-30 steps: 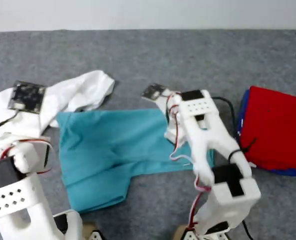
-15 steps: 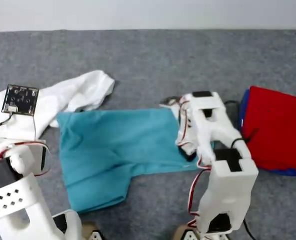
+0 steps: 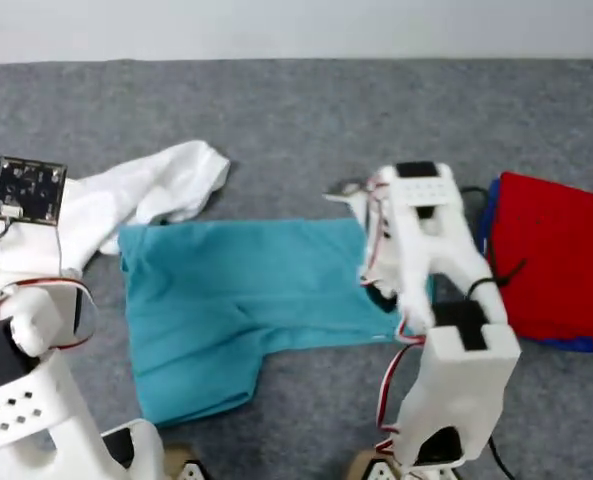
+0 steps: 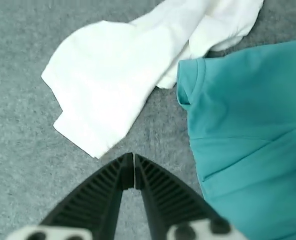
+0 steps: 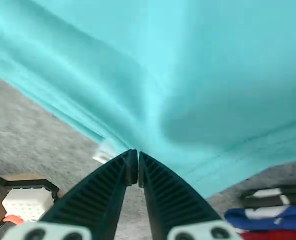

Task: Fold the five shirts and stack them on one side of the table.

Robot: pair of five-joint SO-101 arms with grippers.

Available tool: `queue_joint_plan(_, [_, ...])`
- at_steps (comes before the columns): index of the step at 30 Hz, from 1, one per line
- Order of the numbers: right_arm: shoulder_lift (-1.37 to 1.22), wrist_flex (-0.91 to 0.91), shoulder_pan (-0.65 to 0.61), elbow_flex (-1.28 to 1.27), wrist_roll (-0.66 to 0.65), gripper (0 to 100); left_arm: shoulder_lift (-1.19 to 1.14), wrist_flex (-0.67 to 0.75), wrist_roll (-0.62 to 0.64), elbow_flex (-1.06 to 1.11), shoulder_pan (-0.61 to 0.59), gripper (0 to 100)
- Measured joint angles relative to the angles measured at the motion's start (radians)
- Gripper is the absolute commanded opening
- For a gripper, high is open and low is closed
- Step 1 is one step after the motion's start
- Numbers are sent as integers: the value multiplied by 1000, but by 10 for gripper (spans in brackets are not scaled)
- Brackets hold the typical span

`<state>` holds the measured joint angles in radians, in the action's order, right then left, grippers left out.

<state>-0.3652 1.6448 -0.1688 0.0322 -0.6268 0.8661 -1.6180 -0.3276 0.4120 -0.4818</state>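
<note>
From above, the teal shirt point(image 3: 236, 300) lies spread in the middle, the right arm point(image 3: 426, 250) over its right edge, a red shirt point(image 3: 556, 255) just right, bare table point(image 3: 376, 120) beyond. Left wrist: the left gripper point(image 4: 134, 164) is closed and empty over the table, beside the white shirt point(image 4: 123, 80). Right wrist: the right gripper point(image 5: 133, 159) is pinched on the teal shirt's hem.

Bench point(image 3: 306, 110): grey, rough, felt-like covering, matt. Teal shirt point(image 3: 226, 290): smooth knit cloth with soft creases and stitched hems. White shirt point(image 3: 161, 185): matt cloth, rumpled. Red shirt point(image 3: 556, 250): matt cloth. Arms point(image 3: 461, 375): white moulded plastic, faint sheen. Wires point(image 3: 383, 390): thin, plastic-sheathed. Left tool point(image 4: 133, 167) and right tool point(image 5: 138, 162): black ribbed plastic, matt.
</note>
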Motion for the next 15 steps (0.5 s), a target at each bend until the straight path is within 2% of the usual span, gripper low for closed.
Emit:
queue_joint_plan(5, [38,31,-164,81,40,11,0,-48,20,-89,-58,5])
queue_joint_plan(8, [38,25,-252,115,103,11,0,-63,34,-107,-146,5])
queue_joint_plan(15, [-26,-127,-476,183,307,9,0,-72,37,-109,-282,5])
